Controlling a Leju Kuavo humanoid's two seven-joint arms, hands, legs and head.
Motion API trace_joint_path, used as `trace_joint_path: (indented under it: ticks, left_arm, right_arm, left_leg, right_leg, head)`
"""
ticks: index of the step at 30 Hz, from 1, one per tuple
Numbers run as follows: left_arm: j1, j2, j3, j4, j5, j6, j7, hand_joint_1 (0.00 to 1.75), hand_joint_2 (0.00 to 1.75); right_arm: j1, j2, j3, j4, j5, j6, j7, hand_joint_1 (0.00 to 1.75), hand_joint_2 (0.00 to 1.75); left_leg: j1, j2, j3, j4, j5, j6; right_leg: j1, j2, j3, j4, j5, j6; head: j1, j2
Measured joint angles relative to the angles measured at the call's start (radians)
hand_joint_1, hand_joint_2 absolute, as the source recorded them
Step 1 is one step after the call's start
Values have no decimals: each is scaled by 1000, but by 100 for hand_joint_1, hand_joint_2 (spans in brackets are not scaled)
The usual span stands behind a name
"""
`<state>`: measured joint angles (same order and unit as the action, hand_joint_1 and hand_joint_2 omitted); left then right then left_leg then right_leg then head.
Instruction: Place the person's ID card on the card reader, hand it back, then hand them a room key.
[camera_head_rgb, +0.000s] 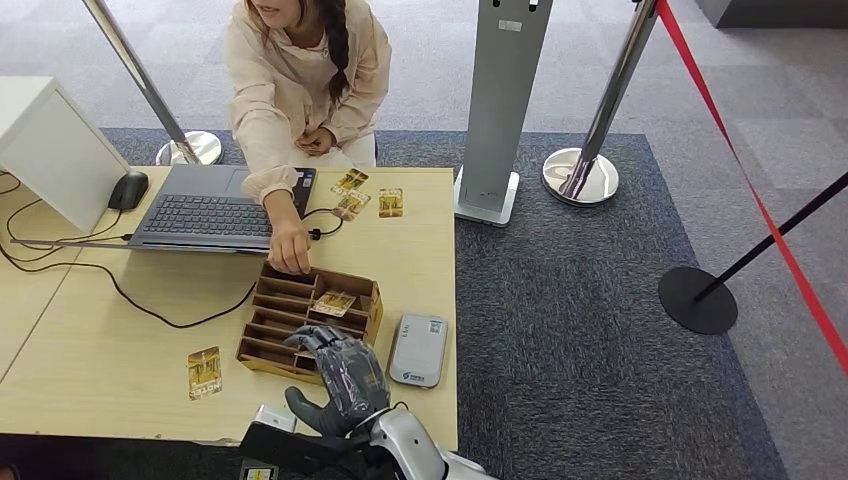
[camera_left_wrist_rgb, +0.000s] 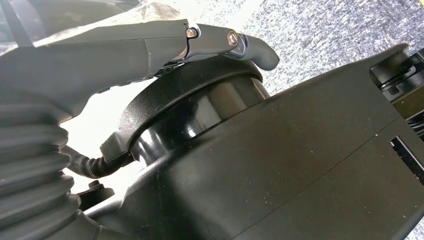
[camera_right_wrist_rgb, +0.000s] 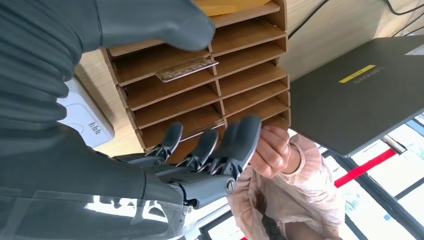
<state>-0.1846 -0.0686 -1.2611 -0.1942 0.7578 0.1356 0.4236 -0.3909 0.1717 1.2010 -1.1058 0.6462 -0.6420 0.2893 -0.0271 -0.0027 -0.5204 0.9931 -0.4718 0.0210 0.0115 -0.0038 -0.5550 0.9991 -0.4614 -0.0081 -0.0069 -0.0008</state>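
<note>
Rt hand (camera_head_rgb: 338, 372), fingers apart, empty, over slotted cardboard organizer (camera_head_rgb: 268, 330); lft unclear.

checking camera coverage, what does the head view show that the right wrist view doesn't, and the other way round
Head view alone: the whole table, loose cards on it, one near the front left and three by the laptop's keyboard, a mouse, and the stanchions on the carpet.

Right wrist view alone: a close look into the slots and the underside of the right hand's fingers, spread and holding nothing.

Both: the right hand, the wooden card organiser with two cards in its slots, the white card reader, and the person's hand at the organiser's far edge.
</note>
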Motion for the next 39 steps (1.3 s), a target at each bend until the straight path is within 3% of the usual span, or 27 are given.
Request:
trace_joint_path:
  ticks: [4,20,26,30,35,39]
  left_arm:
    - [0,0,0,0,0,0,0,0,175]
    - [-3,-11,-1,-3,-12,34,29,0,175]
    - [-3,-12,-1,-5,-12,36,33,0,175]
    - [-3,-12,-2,-6,-13,36,34,0,175]
    - [-3,-12,-2,-6,-15,36,34,0,175]
    - [0,-13,-3,-6,-17,37,34,0,0]
  right_arm:
    - [-6,13,2,44,-6,-13,-11,1,175]
    - [-37,38,6,166,-23,-34,-13,1,175]
    - [-41,50,6,193,-20,-32,-17,14,175]
    - [-44,59,6,211,-17,-32,-19,55,175]
    - [-49,66,6,229,-1,-32,-20,78,175]
    - [-53,72,6,241,8,-33,-19,135,175]
  left_leg:
    - [0,0,0,0,0,0]
    - [0,0,0,0,0,0]
    - [0,0,0,0,0,0]
    - [0,-1,0,0,0,0]
    - [0,-1,0,0,0,0]
    - [0,0,0,0,0,0]
  right_leg:
    - [0,0,0,0,0,0]
    - [0,0,0,0,0,0]
    - [0,0,0,0,0,0]
    - [0,0,0,0,0,0]
    - [0,0,0,0,0,0]
    - [0,0,0,0,0,0]
  head:
    - [0,0]
    - [0,0]
    - [0,0]
    - [0,0]
    - [0,0]
    - [0,0]
